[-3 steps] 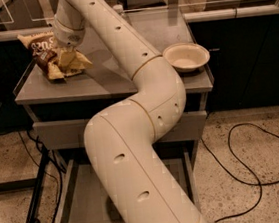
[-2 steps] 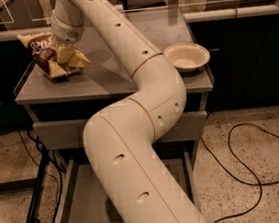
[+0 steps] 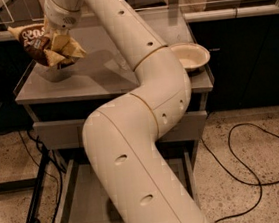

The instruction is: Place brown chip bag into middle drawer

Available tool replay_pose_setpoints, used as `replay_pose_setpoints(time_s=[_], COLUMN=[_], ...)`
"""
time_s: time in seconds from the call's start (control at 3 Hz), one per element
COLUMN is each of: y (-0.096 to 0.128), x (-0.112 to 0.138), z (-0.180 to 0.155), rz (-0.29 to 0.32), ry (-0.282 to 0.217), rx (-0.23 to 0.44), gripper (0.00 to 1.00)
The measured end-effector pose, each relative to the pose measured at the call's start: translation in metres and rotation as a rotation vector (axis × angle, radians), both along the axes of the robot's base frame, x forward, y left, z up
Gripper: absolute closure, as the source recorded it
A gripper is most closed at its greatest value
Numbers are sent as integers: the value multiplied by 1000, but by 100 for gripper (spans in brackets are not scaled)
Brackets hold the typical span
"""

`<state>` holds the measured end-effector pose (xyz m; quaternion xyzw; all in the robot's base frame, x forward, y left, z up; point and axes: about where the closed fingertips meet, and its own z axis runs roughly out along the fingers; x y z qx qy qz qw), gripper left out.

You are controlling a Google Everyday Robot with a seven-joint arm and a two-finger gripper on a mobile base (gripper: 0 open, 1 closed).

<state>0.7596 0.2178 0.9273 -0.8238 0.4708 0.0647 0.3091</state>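
the gripper is at the far left of the scene, above the far left corner of the grey cabinet top, and it is pinched onto the brown chip bag. the bag hangs from it just clear of the surface, with a dark shadow on the top right below it. the bag is crumpled, its dark brown part with white lettering turned to the left and its pale yellow part bunched to the right under the wrist. the fingers themselves are mostly hidden by the wrist and the bag, so the grip shows only in the way the bag is carried. the thick cream arm runs from the gripper to the right across the cabinet top, bends at the right edge and comes down toward the near side, covering much of the cabinet's front. a pale bowl sits on the right end of the cabinet top, just beside the arm. below a closed grey drawer front the middle drawer stands pulled out toward the near side, its flat floor bare where the arm does not cover it. a black cable loops on the speckled floor to the right of the cabinet.
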Motion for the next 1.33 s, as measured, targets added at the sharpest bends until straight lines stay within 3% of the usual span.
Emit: replay_pose_setpoints(time_s=[0.67,1.0,1.33], y=[9,8,3], x=[-4,-16,-41], z=[7,28,46], rz=[25,28,6], ry=[-23,-30,-2], rx=[-4,-7,-10], gripper=[100,100,100])
